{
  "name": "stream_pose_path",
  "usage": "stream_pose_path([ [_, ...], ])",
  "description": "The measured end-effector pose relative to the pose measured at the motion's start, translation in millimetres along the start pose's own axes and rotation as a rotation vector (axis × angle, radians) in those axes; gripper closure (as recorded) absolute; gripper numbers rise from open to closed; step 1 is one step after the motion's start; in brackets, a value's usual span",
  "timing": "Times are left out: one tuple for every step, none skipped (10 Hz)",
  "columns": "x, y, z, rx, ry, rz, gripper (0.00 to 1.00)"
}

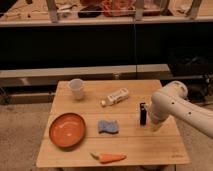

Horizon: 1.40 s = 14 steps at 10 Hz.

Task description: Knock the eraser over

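The small black block in front of the right part of the wooden table (130, 150) is part of my wrist. My white arm (170, 105) reaches in from the right. My gripper (152, 123) hangs at its lower end, just right of the block and very close to it.
A white bottle (116, 96) lies on its side at the table's middle back. A white cup (76, 89) stands back left. An orange plate (67, 130) is front left, a blue wavy sponge (108, 126) in the middle, and a carrot (109, 158) at the front edge.
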Motion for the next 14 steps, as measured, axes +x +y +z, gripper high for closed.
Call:
stream_pose_path([
  [0, -3, 2, 0.001, 0.000, -0.003, 0.21],
  [-2, -5, 3, 0.002, -0.001, -0.009, 0.22],
  [-2, -5, 3, 0.002, -0.001, -0.009, 0.28],
  [0, -4, 3, 0.001, 0.000, -0.007, 0.38],
  [1, -3, 3, 0.001, 0.000, -0.005, 0.49],
  [1, -3, 3, 0.002, 0.000, -0.004, 0.54],
  [0, -4, 2, 0.003, -0.001, -0.006, 0.55],
  [-2, -6, 0, 0.005, -0.003, -0.009, 0.55],
  [-1, -8, -3, 0.009, -0.002, -0.004, 0.59],
  [-1, -7, -5, 0.007, -0.002, -0.005, 0.66],
  [1, 5, 0, -0.022, -0.001, -0.003, 0.77],
  [1, 0, -4, -0.007, 0.002, -0.007, 0.87],
  [1, 0, -4, -0.007, 0.001, -0.008, 0.94],
  [-3, 0, -2, -0.006, -0.005, -0.018, 0.96],
])
